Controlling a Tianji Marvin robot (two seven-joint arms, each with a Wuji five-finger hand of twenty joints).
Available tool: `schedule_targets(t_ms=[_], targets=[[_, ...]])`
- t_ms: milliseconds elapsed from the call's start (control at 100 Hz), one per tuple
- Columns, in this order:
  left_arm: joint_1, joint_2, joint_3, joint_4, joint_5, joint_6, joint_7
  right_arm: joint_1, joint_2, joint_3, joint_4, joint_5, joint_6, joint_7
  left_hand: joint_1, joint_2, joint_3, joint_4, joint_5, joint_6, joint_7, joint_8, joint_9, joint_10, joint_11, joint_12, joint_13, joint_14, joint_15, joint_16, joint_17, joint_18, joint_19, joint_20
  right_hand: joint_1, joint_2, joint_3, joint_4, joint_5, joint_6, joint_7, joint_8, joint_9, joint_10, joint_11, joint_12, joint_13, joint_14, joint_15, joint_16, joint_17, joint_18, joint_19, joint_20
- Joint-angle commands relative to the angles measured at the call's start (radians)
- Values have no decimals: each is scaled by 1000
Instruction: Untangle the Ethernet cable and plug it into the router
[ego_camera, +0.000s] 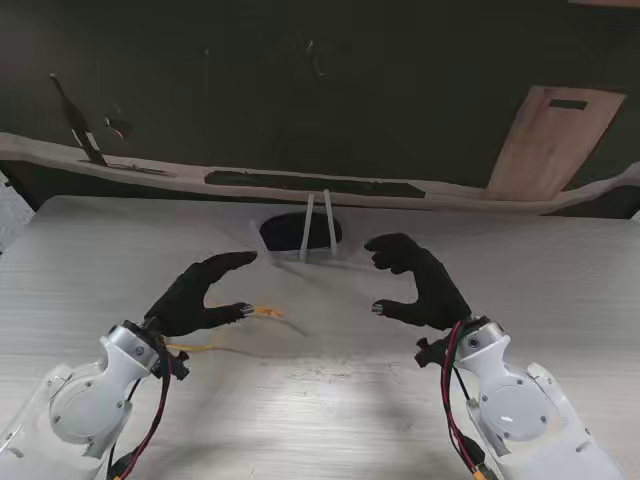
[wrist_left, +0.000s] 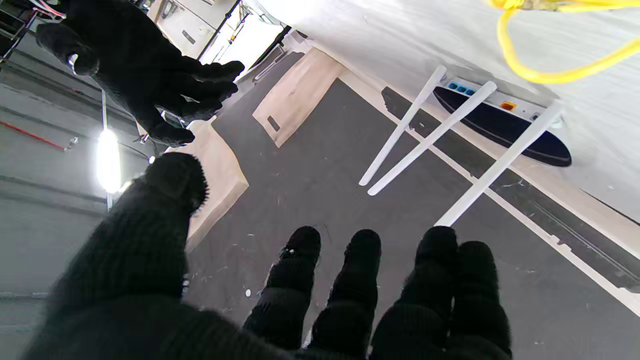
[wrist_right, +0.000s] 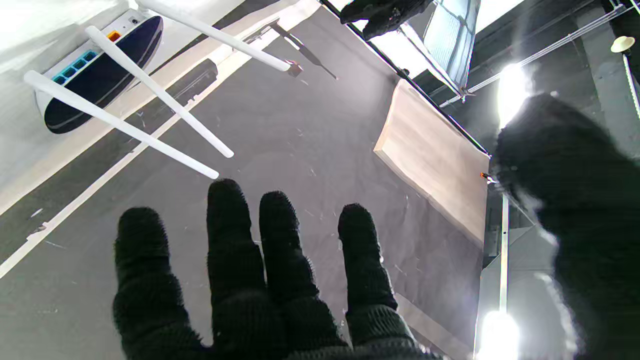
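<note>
Centrally, bare table (ego_camera: 330, 380) between both hands

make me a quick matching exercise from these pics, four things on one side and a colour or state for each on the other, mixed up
Things:
1. Ethernet cable
2. router
3. left robot hand
4. router antennas

Colour or state:
A. white, standing upright
B. yellow, lying on the table
C. dark body, at the far edge of the table
D. black glove, fingers apart, hovering by the cable end

Pairs: 1-B, 2-C, 3-D, 4-A
</note>
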Motion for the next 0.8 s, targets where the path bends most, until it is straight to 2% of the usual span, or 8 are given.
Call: schedule_targets(t_ms=[0,180,410,530,650,700,790], targets=[[13,-2,0,-9,7,11,-1,-6,-3,-2,-8,3,1,11,-28,6,11,-16,-7,-20,-11,-2,13,-26,-4,-11,6,-110,2,6,1,-24,-22,1,-27,-7,8,-18,-20,-24,8,-13,-10,-22,-2,-13,-3,-2,8,5,3,2,-24,21],[32,-3,-8,-29,51,51,13,-6,-3,-7,-8,7,8,14,-28,25,14,-11,1,-19,-7,-2,23,-24,-1,-10,11,-108,7,7,5,-26,-22,1,-17,5,-4,-15,-13,-23,5,-13,-7,-20,-2,-12,0,-1,13,7,5,3,-26,27],[40,-6,-10,-47,138,139,44,-2,-2,-8,-2,3,4,14,-22,52,27,-2,16,-15,4,0,44,-19,11,-5,24,-104,19,10,8,-28,-10,3,-13,14,-11,-12,-6,-23,2,-13,-3,-18,-3,-13,4,-2,20,10,8,3,-28,34],[37,-2,-19,-57,170,164,35,3,-2,-13,8,-3,14,15,-27,72,28,0,25,-13,12,1,57,-16,18,-2,27,-96,28,13,11,-30,4,4,-7,21,-13,-11,-4,-24,0,-14,-5,-17,-4,-13,3,-1,22,10,9,3,-29,36],[48,3,-53,-92,233,221,16,4,-4,-19,18,-7,25,6,-11,86,33,3,28,-11,19,2,48,-13,18,0,14,-104,29,12,4,-48,10,-1,-3,20,-15,-9,-1,-22,-2,-14,-2,-14,-4,-13,8,5,26,12,11,6,-30,38],[54,4,-69,-105,268,248,17,3,-3,-20,18,-2,31,12,-3,83,35,4,28,-13,22,2,31,-15,16,0,-5,-107,24,8,-7,-66,6,-8,-3,22,-18,-9,-1,-22,-3,-14,-2,-14,-6,-14,7,6,25,12,9,7,-31,39],[63,4,-93,-117,320,291,27,4,-3,-20,20,-2,33,14,4,78,42,5,28,-15,27,4,23,-15,19,1,-8,-118,28,6,-7,-72,5,-15,-1,27,-21,-9,0,-22,-3,-14,0,-13,-7,-14,9,5,25,12,12,7,-31,41]])
